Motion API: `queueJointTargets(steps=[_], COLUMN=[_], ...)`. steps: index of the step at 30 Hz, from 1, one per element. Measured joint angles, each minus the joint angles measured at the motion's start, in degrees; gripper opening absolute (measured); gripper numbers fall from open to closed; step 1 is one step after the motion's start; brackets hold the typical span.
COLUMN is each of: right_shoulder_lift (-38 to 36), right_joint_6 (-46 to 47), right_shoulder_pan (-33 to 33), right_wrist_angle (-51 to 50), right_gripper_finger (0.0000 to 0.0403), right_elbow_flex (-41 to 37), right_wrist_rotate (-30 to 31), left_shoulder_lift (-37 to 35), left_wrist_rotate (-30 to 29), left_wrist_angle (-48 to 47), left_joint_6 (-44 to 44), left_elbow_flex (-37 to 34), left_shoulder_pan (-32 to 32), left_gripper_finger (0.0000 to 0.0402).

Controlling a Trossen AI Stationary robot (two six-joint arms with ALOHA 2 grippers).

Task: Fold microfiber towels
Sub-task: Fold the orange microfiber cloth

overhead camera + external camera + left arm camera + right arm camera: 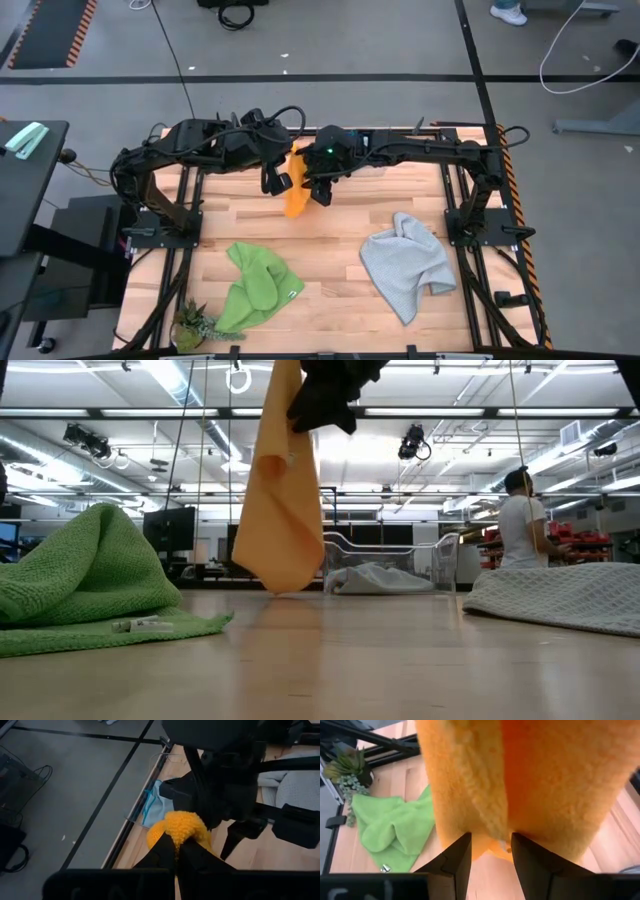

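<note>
The left claw (176, 851) is clenched on a bunched fold of the yellow-orange towel (295, 190), holding it up above the middle of the tabletop (330, 255) toward its far edge. In the left wrist view, the 2 dark fingers pinch together with the fuzzy orange cloth bulging out just beyond them. From table height, the towel (285, 500) hangs down in a long drape, and its lowest point looks to be at or just above the wood; I cannot tell whether it touches.

The right claw (490, 850) sits right beside the left one, at the hanging cloth. Its fingers (457, 857) stand apart, released, with the orange towel (530, 785) filling the view just past them and a small bit of its edge showing in the gap. It has no grip on the cloth.

The bright green towel (255, 285) lies crumpled on the near left part of the tabletop, next to a small potted plant (192, 322) at the near left corner. The light grey towel (408, 262) lies rumpled on the near right part, well apart from the green one. A light blue towel (156, 806) shows at the far edge of the tabletop, beside the frame rail.

A person (522, 520) stands in the room beyond.
</note>
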Motion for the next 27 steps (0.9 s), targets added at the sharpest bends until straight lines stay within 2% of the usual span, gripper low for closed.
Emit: queueJointTargets(steps=[12, 27], right_shoulder_lift=[-1.11, -0.96], right_joint_6=[-3.06, -4.42], right_shoulder_pan=[-2.71, -2.1], right_wrist_angle=[-2.28, 0.27], right_gripper_finger=[0.0145, 0.0133], right_elbow_flex=[-0.04, -0.01], right_wrist_rotate=[-0.06, -4.82], left_shoulder_lift=[0.0, 0.0], left_wrist_rotate=[0.99, 1.0], left_wrist_angle=[-0.6, -0.62], left_joint_6=[-0.02, 0.0], left_elbow_flex=[0.0, 0.0], left_shoulder_pan=[0.23, 0.5], left_gripper_finger=[0.0005, 0.0005])
